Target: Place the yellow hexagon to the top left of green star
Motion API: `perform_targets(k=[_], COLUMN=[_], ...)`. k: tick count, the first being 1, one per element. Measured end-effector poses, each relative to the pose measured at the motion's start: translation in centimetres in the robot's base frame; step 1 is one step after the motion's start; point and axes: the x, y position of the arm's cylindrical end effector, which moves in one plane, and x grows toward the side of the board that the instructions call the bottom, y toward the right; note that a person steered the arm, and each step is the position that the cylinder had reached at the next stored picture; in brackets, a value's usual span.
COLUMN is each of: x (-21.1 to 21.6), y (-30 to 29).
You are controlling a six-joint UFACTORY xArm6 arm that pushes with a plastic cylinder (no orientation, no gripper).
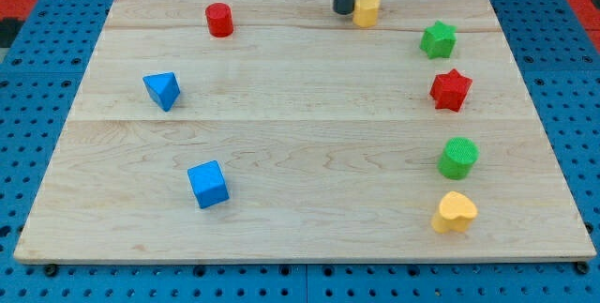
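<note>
**Sam:** What do you see on the board, going from the left side?

**Me:** First I see a blue triangle block [162, 90] near the view's left. Lower down and a bit to the right sits a blue cube [208, 184]. Up near the view's top is a red cylinder [219, 20].

**Sam:** Where is your rod?

**Me:** My tip [344, 10] is at the view's top, past the middle. It is just a straight dark stick, so it has nothing that opens or shuts, and it holds nothing. It is touching the left side of the yellow hexagon [367, 9].

**Sam:** And where is the hexagon next to the star?

**Me:** The yellow hexagon sits up and to the left of the green star [438, 39]. The two are near but not touching.

**Sam:** What else is on the right?

**Me:** Just under the green star is a red star [450, 89]. Below that, with a gap, is a green cylinder [458, 157]. Close under it, near the view's bottom, is a yellow heart [455, 212]. These four make a line down the right side. All the blocks sit on the wooden board [309, 143], and a blue table with holes [42, 68] goes around it.
</note>
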Motion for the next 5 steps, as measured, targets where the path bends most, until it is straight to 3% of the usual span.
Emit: perform_targets(k=[2,3,5], x=[0.5,4.5,16.3], y=[3.4,3.4,3.4])
